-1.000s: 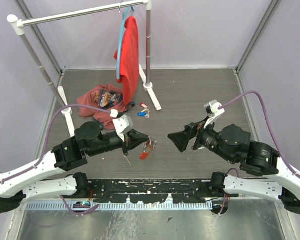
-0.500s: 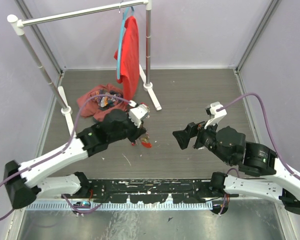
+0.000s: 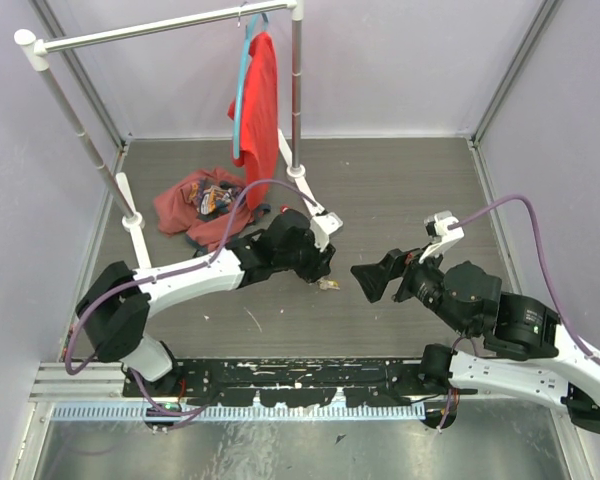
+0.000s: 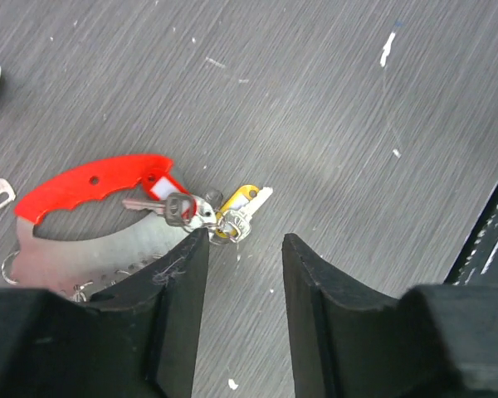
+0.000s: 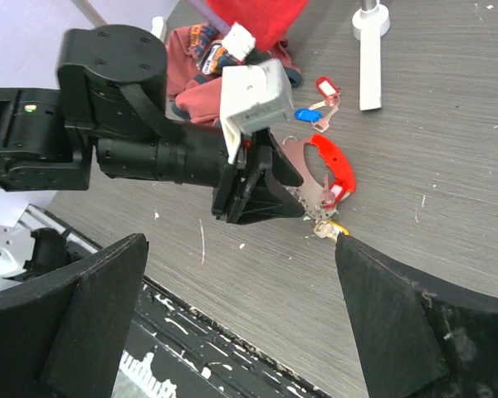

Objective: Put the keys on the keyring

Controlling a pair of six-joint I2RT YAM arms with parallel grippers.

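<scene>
Lower part of the keyring (image 4: 100, 176) behind the left end effector (image 4: 245, 242); its chain indistinct from above.

High rear overview, two near wrist views angled down; common ground apparently the keyring (image 4: 188, 210).

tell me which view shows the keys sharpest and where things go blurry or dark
Left wrist view: keys and red tag sharp, table grain crisp, little glare. Right wrist view: the near fingers are dark, soft-edged blobs, the middle is clear. Top external view: light even, shadows faint, but the keys are too small to resolve.
</scene>
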